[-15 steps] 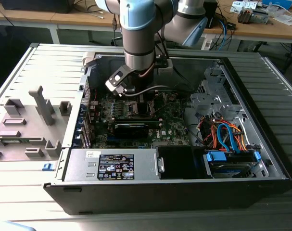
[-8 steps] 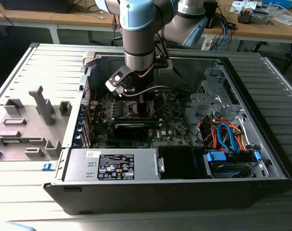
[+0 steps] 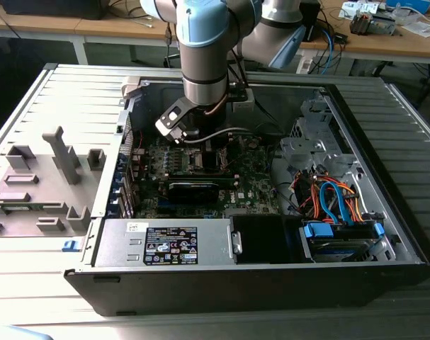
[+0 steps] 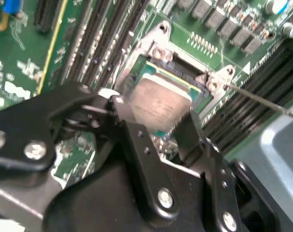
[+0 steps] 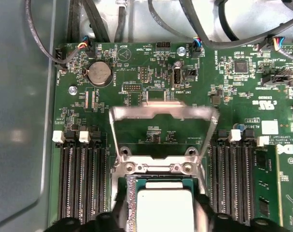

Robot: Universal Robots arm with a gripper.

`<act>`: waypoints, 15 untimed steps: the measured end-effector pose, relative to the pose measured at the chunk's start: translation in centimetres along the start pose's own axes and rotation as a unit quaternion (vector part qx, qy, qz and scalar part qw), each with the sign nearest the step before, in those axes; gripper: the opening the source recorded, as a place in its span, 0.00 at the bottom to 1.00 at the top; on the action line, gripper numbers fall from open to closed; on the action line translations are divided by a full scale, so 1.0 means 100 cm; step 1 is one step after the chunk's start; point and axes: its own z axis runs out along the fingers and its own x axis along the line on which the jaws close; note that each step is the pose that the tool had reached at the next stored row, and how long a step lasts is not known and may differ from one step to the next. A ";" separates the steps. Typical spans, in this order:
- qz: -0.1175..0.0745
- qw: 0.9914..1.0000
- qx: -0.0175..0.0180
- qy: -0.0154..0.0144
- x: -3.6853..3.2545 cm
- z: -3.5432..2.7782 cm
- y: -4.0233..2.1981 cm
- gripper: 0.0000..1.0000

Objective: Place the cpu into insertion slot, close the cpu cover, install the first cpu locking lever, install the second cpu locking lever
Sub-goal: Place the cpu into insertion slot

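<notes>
Now jaws pinching cpu point(image 5: 164, 210) by two edges, right at insertion slot point(image 5: 156, 167); cpu cover point(image 5: 164, 112) raised open.

The gripper point(image 4: 158, 123) clasps the cpu point(image 4: 156, 99) by 2 opposite edges over the insertion slot point(image 4: 184, 79) of the green board point(image 4: 20, 72).

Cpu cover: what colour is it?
The cpu cover is plain silvery metal, flipped open; it shows best in the first wrist view.
</notes>
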 end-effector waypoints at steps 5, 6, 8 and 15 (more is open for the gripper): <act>0.000 1.000 0.000 -0.001 0.0008 -0.0002 -0.0002 0.68; 0.000 1.000 0.000 0.000 0.0024 -0.0002 -0.0001 0.68; 0.000 1.000 0.000 0.000 0.0052 -0.0002 0.0000 0.68; 0.000 1.000 0.000 0.000 0.0082 -0.0004 0.0000 0.68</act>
